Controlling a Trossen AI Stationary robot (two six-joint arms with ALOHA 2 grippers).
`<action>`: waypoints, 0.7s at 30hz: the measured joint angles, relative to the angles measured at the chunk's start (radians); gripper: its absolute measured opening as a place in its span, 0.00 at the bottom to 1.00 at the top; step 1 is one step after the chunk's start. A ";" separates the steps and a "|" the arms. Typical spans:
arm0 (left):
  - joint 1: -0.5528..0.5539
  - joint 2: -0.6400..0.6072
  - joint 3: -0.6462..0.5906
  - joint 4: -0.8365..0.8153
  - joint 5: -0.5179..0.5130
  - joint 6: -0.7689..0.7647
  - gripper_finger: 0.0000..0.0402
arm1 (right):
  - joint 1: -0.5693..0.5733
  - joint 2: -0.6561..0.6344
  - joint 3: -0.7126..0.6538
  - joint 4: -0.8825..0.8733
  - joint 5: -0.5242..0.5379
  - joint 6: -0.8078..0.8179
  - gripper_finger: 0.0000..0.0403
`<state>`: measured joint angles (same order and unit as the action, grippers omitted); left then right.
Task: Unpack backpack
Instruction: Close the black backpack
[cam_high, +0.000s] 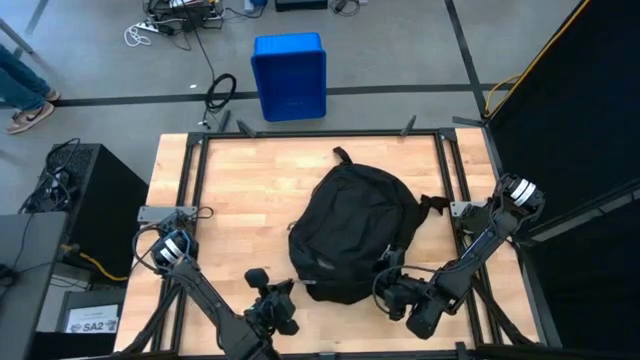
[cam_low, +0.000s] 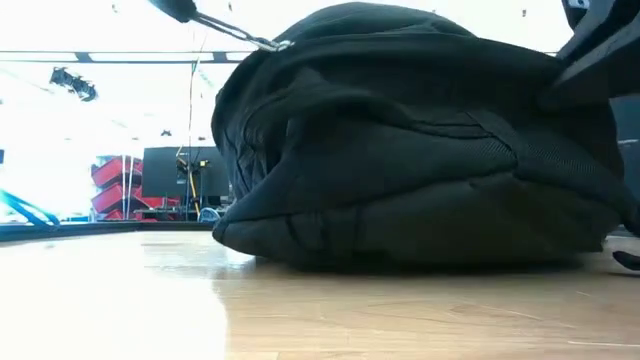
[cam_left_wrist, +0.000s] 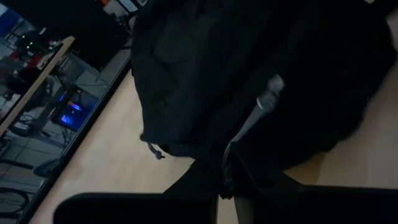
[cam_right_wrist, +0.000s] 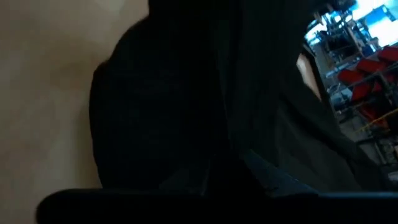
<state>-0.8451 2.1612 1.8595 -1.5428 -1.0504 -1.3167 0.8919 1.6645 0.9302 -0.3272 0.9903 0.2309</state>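
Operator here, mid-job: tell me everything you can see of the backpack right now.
The backpack is black, soft fabric, rounded oval, lying flat on the wooden table about mid-table, top loop pointing to the far edge. A strap trails toward the right arm's side. A grey zipper pull shows in the left wrist view. It looks closed and bulging. The left gripper and right gripper sit at its near edge; whether either grips it is unclear.

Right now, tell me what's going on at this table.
Two robot arms are working on a black backpack lying on the wooden table. The left gripper and the right gripper are both at its near edge, one on each side. The left gripper is shut on a zipper pull. The backpack looks closed, with nothing taken out of it yet. A blue bin stands on the floor beyond the table.
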 joint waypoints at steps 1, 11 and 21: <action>0.004 0.000 0.000 0.007 0.000 0.000 0.00 | 0.003 -0.012 0.000 0.012 -0.001 -0.017 0.09; 0.028 0.000 0.000 0.077 -0.008 0.036 0.00 | -0.004 -0.050 0.001 0.418 -0.042 -0.297 0.42; 0.074 0.002 0.000 0.293 -0.012 0.269 0.00 | -0.133 0.198 0.169 0.628 -0.123 -0.540 0.53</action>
<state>-0.7714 2.1628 1.8595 -1.2496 -1.0628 -1.0477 0.7586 1.8630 1.0993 0.3011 0.8669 -0.3088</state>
